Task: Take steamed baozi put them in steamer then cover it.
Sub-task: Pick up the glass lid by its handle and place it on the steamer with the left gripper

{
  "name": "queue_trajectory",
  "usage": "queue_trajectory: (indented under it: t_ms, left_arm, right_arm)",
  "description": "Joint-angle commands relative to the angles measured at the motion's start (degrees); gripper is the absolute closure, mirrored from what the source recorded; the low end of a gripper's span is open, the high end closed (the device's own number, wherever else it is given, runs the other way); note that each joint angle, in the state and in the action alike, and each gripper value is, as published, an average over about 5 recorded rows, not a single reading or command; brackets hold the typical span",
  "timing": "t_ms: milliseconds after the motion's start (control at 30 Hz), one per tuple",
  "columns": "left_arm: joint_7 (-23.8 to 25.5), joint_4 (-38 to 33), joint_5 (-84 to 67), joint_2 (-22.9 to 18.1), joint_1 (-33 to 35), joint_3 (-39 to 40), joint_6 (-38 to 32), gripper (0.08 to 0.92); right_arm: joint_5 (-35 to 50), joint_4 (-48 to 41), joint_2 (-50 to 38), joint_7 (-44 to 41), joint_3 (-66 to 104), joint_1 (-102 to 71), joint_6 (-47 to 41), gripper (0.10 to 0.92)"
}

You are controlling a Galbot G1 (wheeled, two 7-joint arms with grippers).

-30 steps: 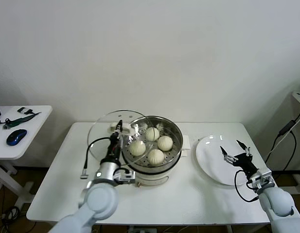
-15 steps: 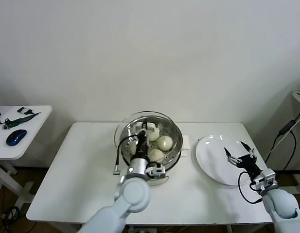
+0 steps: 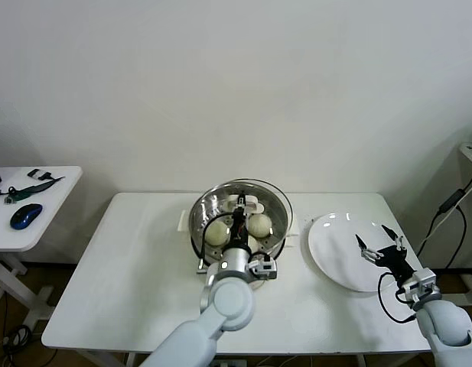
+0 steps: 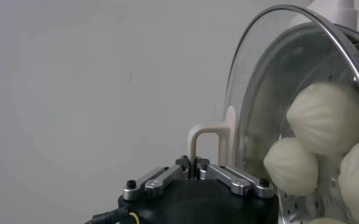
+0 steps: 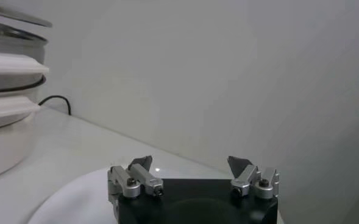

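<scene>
Head view | left end effector (image 3: 239, 208) clamped on cover (image 3: 275, 200) handle, above steamer (image 3: 201, 229) | right end effector (image 3: 381, 243) spread wide, holding nothing, over plate (image 3: 331, 256)

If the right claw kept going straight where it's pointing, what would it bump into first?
Probably nothing close: the open right gripper hovers over the white plate, pointing toward the back wall. Only bare tabletop seems ahead; the steamer sits off to its side. Depth is unclear.

Both arms are pale grey with rounded joint housings. The left gripper (image 4: 197, 173) has a black body, silver finger links with dark screws, and a black cable looping beside it. The right gripper (image 5: 191, 173) matches: black block, silver links, dark pointed tips, perhaps rubber.
</scene>
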Motion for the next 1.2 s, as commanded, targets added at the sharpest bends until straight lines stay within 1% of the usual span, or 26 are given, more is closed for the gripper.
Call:
queue_trajectory:
  t_ms: [33, 333, 567, 1200]
  left_arm:
    - [1.83, 1.28, 1.99, -1.06, -0.3, 0.44, 2.77, 0.861]
    - [2.68, 0.87, 2.68, -0.16, 0.25, 0.02, 2.77, 0.861]
    - [2.4, 0.92, 2.25, 0.67, 0.71, -0.5, 2.77, 0.861]
    - [0.76, 2.15, 0.86, 0.94, -0.28, 0.19, 2.77, 0.861]
  right_arm:
    - [-0.4, -0.33, -0.02, -0.32, 0.17, 0.05, 0.21, 0.203]
    - [-0.82, -0.67, -0.01, -0.62, 0.01, 0.37, 0.3, 0.203]
    - [-1.05, -0.82, -0.07, -0.82, -0.02, 0.53, 0.39, 0.203]
    - [-1.6, -1.01, -0.01, -1.57, 0.25, 0.41, 0.74, 0.203]
